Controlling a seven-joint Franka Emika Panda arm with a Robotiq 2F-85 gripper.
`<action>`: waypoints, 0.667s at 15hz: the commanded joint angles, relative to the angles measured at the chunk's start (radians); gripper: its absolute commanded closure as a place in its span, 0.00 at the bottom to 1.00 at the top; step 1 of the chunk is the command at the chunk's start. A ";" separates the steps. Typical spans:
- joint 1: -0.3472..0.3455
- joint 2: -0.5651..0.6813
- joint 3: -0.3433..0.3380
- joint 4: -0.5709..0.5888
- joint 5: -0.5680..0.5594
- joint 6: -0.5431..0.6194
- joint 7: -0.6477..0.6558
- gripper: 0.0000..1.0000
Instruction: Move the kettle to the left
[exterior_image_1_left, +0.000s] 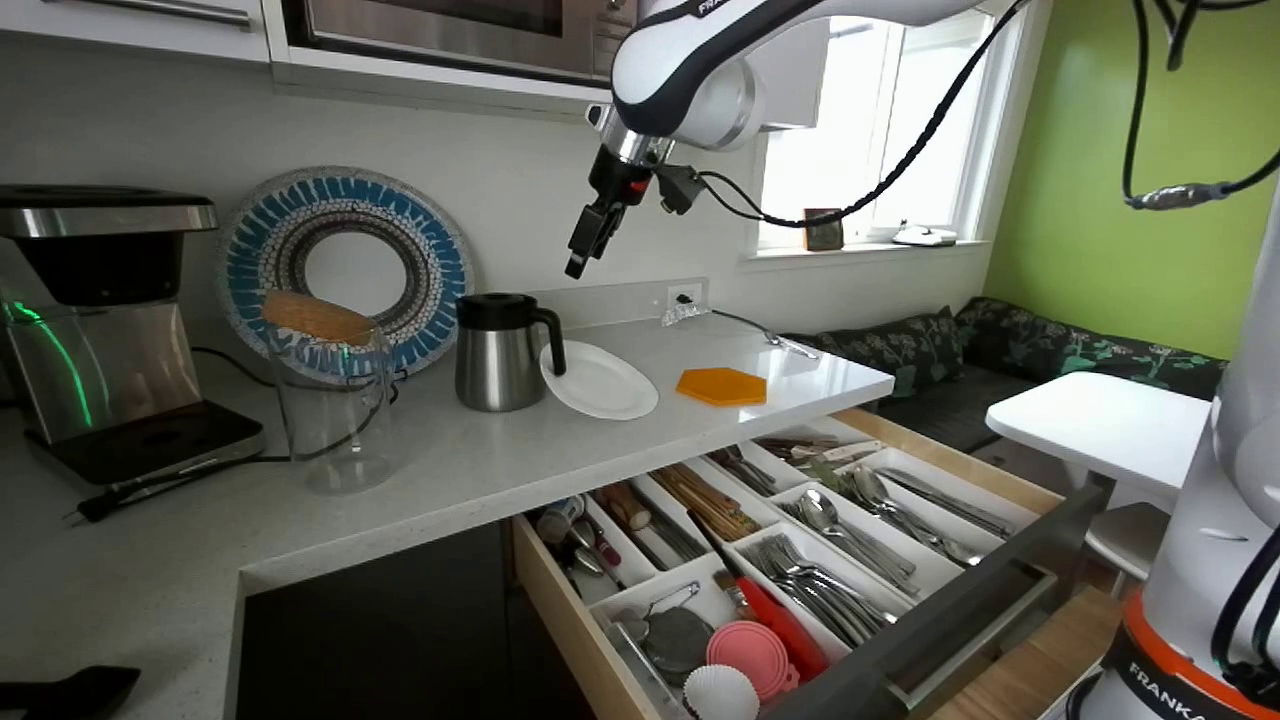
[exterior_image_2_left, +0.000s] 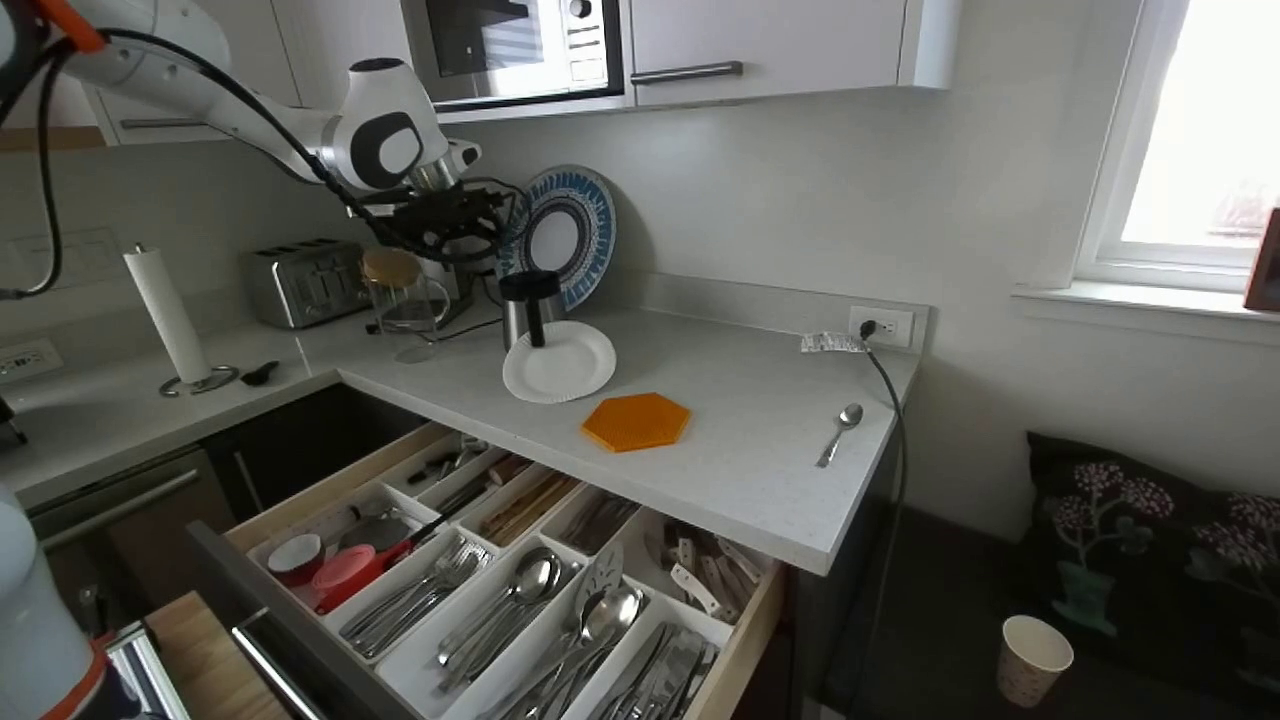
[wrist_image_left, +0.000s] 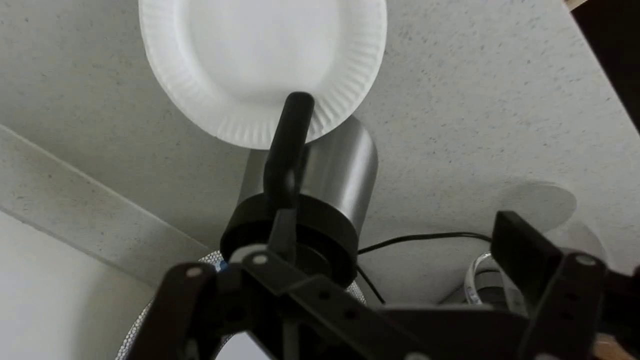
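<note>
The kettle (exterior_image_1_left: 498, 365) is a small brushed-steel cylinder with a black lid and black handle. It stands upright on the counter in both exterior views (exterior_image_2_left: 530, 287). Its handle reaches over the rim of a white paper plate (exterior_image_1_left: 612, 385). My gripper (exterior_image_1_left: 580, 258) is in the air, higher than the kettle and apart from it. In the wrist view the gripper (wrist_image_left: 400, 240) has its fingers wide apart with nothing between them. One finger overlaps the kettle (wrist_image_left: 345, 162) lid in that view. The gripper's fingers are hard to make out in an exterior view (exterior_image_2_left: 470, 230).
A glass pitcher with a wooden lid (exterior_image_1_left: 335, 400) and a black coffee machine (exterior_image_1_left: 110, 330) stand beside the kettle. A patterned round platter (exterior_image_1_left: 440, 260) leans on the wall behind. An orange hexagonal mat (exterior_image_1_left: 722, 386) lies near the plate. An open cutlery drawer (exterior_image_1_left: 620, 640) juts out below.
</note>
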 joint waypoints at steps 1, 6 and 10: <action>-0.055 0.123 0.047 0.088 0.076 0.099 -0.100 0.00; -0.085 0.143 0.075 0.092 0.056 0.112 -0.083 0.00; -0.085 0.145 0.079 0.100 0.057 0.112 -0.083 0.00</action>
